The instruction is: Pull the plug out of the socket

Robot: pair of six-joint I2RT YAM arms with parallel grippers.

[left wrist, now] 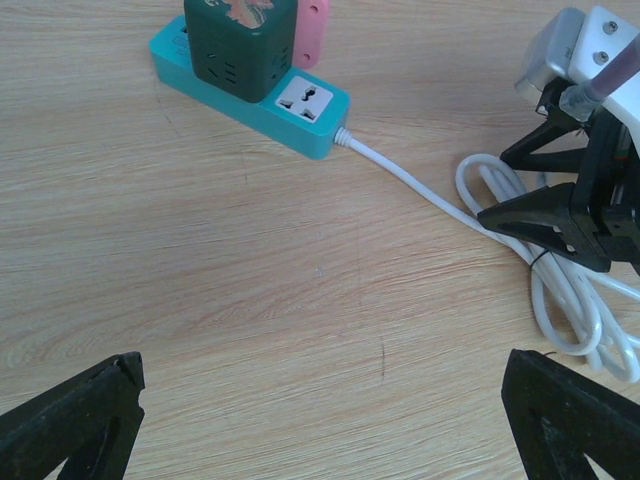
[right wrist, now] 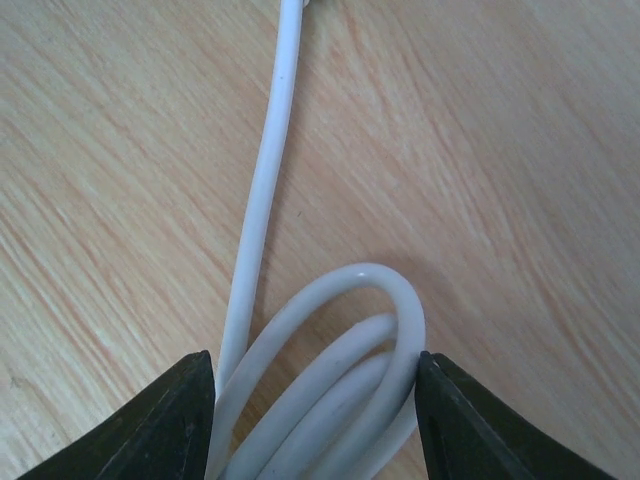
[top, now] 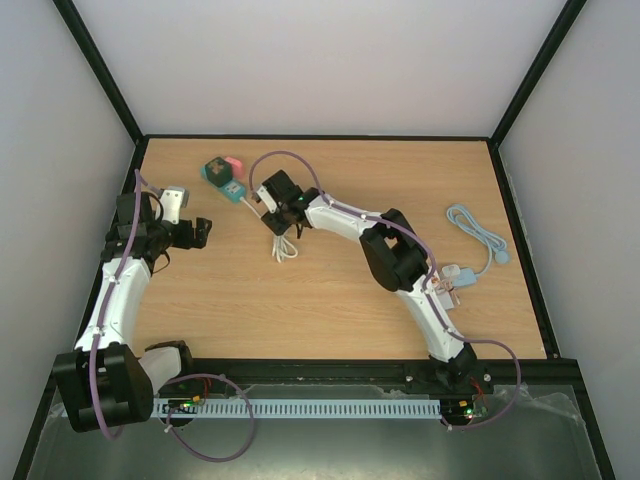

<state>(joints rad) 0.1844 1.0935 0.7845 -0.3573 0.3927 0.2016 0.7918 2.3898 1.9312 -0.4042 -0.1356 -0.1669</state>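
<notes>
A teal socket strip [top: 232,187] [left wrist: 322,134] lies at the back left of the table. A dark green cube plug [top: 215,170] [left wrist: 240,45] sits in it, with a pink piece [left wrist: 312,30] behind. The strip's white cable [left wrist: 420,190] runs to a coiled bundle [top: 285,248] [right wrist: 390,300]. My right gripper [top: 274,221] [left wrist: 492,188] [right wrist: 315,370] is down on that coil, and both black fingers [right wrist: 170,420] touch its sides. My left gripper [top: 205,232] [left wrist: 320,370] is open over bare wood, in front of the strip, with nothing between its fingers.
A light blue cable [top: 478,232] with a small white adapter [top: 458,275] lies at the right side of the table. Black frame posts and grey walls close in the table on three sides.
</notes>
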